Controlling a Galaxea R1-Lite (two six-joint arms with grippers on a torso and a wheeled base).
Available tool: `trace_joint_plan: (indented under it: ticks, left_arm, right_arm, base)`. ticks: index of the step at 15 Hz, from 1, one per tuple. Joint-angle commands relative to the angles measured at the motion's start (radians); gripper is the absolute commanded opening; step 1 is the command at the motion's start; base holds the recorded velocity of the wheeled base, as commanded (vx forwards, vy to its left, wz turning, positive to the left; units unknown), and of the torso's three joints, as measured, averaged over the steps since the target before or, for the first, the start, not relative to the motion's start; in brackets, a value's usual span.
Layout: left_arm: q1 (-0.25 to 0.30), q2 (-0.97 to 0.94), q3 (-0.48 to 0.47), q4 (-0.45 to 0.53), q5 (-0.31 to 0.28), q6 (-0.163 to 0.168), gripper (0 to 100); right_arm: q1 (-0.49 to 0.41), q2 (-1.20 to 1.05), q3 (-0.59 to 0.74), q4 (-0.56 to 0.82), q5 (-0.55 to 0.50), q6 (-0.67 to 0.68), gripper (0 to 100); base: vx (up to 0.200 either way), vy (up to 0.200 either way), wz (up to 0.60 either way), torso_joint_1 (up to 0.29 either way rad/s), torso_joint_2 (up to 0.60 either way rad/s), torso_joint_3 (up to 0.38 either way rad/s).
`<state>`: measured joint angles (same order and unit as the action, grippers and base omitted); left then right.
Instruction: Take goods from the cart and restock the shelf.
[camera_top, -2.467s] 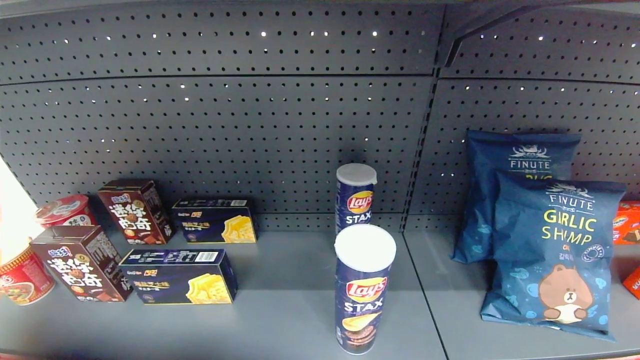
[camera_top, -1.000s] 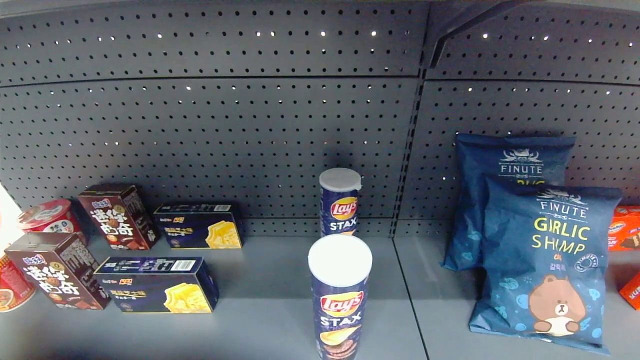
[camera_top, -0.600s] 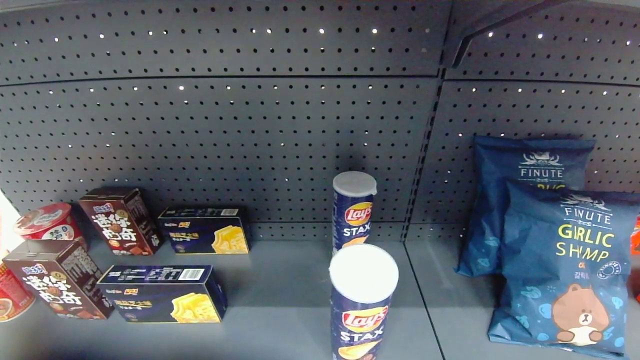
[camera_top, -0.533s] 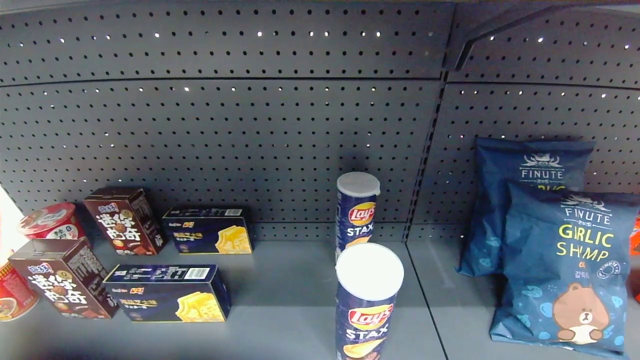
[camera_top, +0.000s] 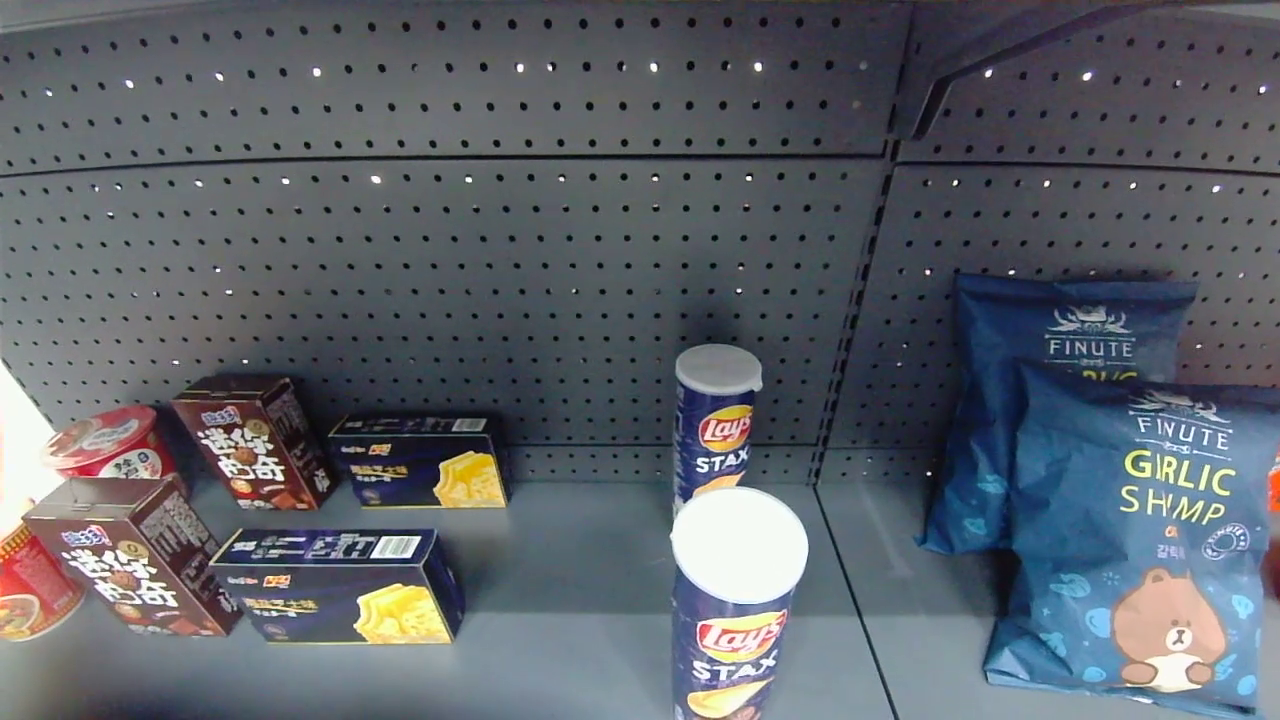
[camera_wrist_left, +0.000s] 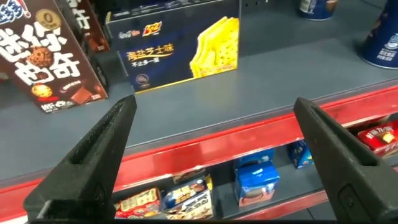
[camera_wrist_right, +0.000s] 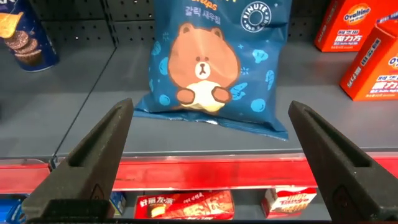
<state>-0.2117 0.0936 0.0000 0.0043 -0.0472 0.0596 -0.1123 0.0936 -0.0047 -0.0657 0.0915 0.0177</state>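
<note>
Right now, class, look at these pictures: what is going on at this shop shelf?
A two-armed robot faces the shelf it is meant to restock, but it is handling nothing at this moment. Its left gripper is open and empty before the shelf's front edge, facing a dark blue box. Its right gripper is open and empty too, facing a blue snack bag. In the middle, the front chip can stands before the back chip can.
</note>
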Motion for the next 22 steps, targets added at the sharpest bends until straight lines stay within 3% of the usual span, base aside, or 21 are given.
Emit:
trace_joint_plan:
  ticks: [1, 22]
  left_arm:
    - [0.000, 0.001, 0.000, 0.000, 0.000, 0.000, 100]
    - [0.000, 0.001, 0.000, 0.000, 0.000, -0.003, 100]
  right_arm:
    - [0.000, 0.001, 0.000, 0.000, 0.001, -0.001, 100]
    - [0.000, 0.001, 0.000, 0.000, -0.003, -0.025, 100]
  base:
    - [-0.200, 0.000, 0.00, 0.002, 0.00, -0.002]
    - [-0.010, -0.010, 0.00, 0.000, 0.00, 0.000]
